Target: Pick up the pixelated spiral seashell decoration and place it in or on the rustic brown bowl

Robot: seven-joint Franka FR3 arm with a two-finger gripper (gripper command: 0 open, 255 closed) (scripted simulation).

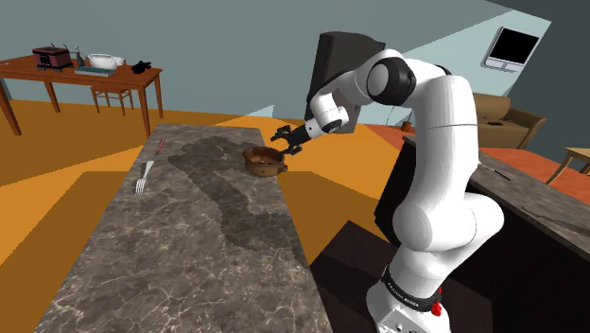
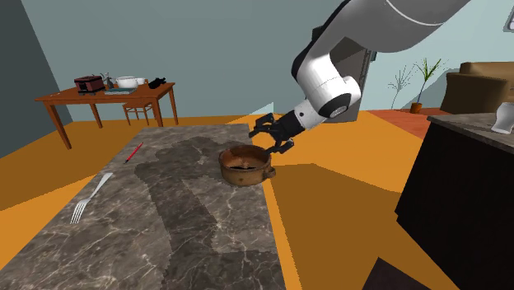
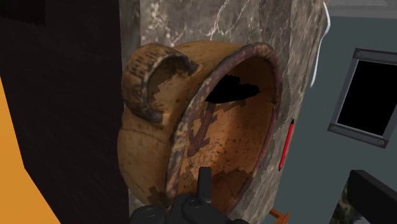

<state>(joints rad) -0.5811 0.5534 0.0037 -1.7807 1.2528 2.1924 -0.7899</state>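
- A grey-brown marbled counter is seen as the work surface; orange floor lies around it.
- A brown bowl is found upright on the counter, close to the edge on the shoulder view's right and towards the far end.
- The bowl is noted to have a dark rim, a loop handle on its outer wall and a darker zigzag pattern on its inner wall.
- The gripper is held just above the bowl's rim, on the side nearest that counter edge. Contact with the rim cannot be confirmed.
- Whether the gripper is open or closed cannot be told from any view.
- In the wrist view a dark jagged patch is recorded on the bowl's inner wall. Whether this is the seashell or a shadow cannot be told.
- The seashell is not identified with certainty elsewhere on the counter.
- A fork is found lying flat near the opposite long edge of the counter, well apart from the bowl.
- A thin red stick is found further along that same edge, towards the far end.
- A wooden table with several small items on it is seen in the background, beyond the counter.
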